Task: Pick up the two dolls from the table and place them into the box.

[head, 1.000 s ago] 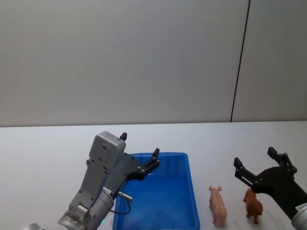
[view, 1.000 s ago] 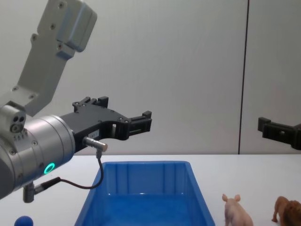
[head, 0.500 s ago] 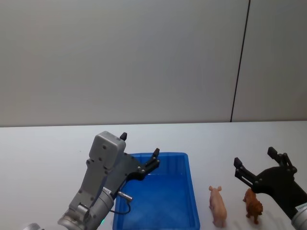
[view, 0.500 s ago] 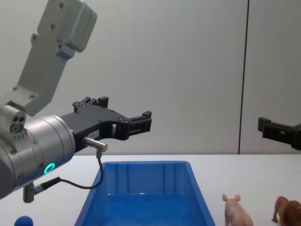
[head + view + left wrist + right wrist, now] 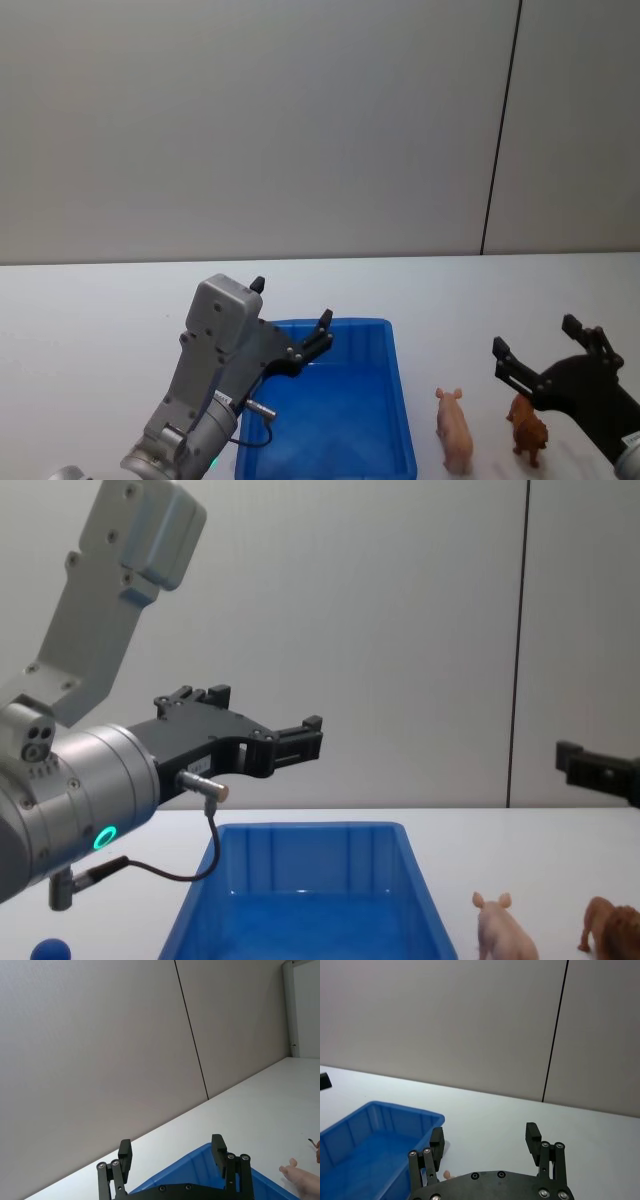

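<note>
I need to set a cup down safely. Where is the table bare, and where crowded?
Bare: the wide strip of table between the box's far rim and the wall. Crowded: right of the box, pig and lion stand close, the right gripper open above the lion. The left gripper hangs open over the box's left side.

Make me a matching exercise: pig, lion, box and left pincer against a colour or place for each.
1 pig
2 lion
3 box
4 left pincer

A brown, farthest right on the table
B open, raised over the box
C pale pink, between box and lion
D bright blue

Pairs: 1-C, 2-A, 3-D, 4-B
</note>
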{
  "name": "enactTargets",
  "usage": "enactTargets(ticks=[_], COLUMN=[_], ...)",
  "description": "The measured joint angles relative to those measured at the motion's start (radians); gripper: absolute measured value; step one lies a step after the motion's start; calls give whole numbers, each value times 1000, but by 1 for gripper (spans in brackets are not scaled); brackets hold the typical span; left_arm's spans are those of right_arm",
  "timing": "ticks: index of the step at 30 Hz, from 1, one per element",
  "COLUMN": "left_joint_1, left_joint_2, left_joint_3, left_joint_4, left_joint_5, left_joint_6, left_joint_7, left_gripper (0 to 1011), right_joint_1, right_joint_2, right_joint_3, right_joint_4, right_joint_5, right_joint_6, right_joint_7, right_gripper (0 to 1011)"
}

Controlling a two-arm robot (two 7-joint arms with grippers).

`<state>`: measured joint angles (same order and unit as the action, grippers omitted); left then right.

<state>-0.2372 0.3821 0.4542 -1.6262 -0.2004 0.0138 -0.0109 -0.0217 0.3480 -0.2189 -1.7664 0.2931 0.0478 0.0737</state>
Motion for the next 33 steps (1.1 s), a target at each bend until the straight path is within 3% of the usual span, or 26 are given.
enactTargets(ticks=[20, 33], left_joint_1=[0, 0], left_joint_2=[0, 0], left_joint_3=[0, 0], left_joint_4=[0, 0], left_joint_5=[0, 0], left_joint_6=[0, 0], left_joint_7=[0, 0], left_gripper=[1001, 1001], right_joint_1=[-82, -77], right_joint_2=[103, 114], right_joint_3=[40, 40], right_joint_4=[-2, 47], right_joint_5=[25, -2], right_joint_6=[133, 179], right_joint_7=[82, 121], right_gripper=[1001, 1001])
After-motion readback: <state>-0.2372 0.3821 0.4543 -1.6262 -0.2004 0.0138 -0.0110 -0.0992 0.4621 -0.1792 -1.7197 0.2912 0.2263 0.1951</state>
